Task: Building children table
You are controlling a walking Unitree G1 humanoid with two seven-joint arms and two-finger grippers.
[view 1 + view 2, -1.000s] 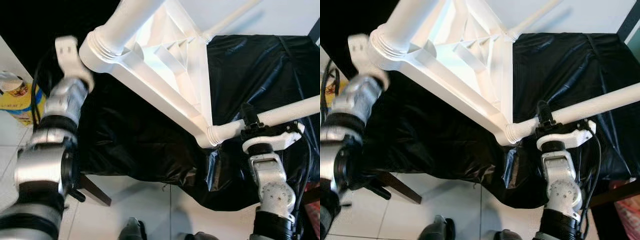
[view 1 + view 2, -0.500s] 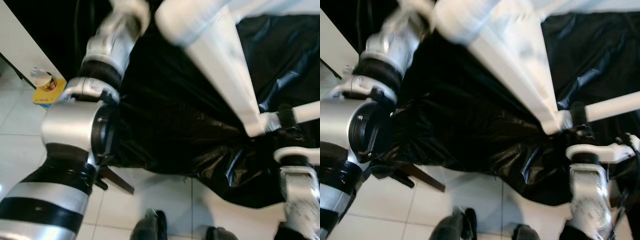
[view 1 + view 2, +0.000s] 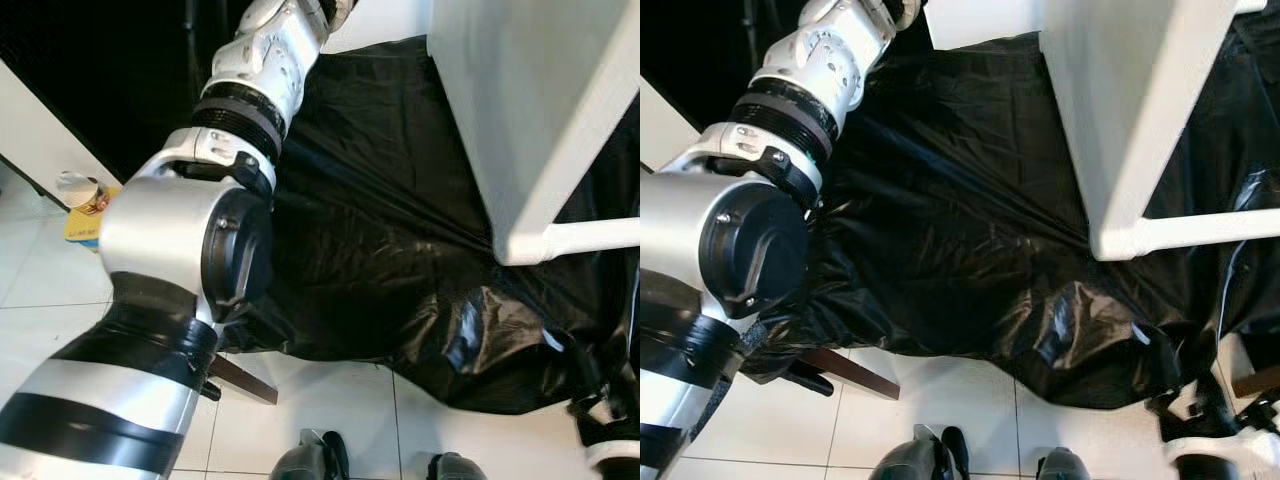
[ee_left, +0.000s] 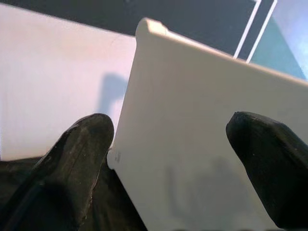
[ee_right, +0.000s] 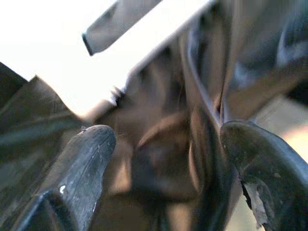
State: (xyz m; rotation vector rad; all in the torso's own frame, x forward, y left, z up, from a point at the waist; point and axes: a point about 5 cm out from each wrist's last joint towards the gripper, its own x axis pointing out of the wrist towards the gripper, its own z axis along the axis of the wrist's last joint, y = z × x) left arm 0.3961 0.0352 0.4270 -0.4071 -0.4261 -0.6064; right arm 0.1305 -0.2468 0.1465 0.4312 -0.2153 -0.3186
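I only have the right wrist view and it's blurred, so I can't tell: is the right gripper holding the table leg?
Observer: No. The right gripper hangs low by the hanging edge of the black sheet, jaws open, apart from the leg.
Operator: And the left one?
Observer: The left gripper is raised at the white table, jaws open, facing its flat panel.
Operator: Anything on the floor?
Observer: A yellow container sits on the tiles, far left.
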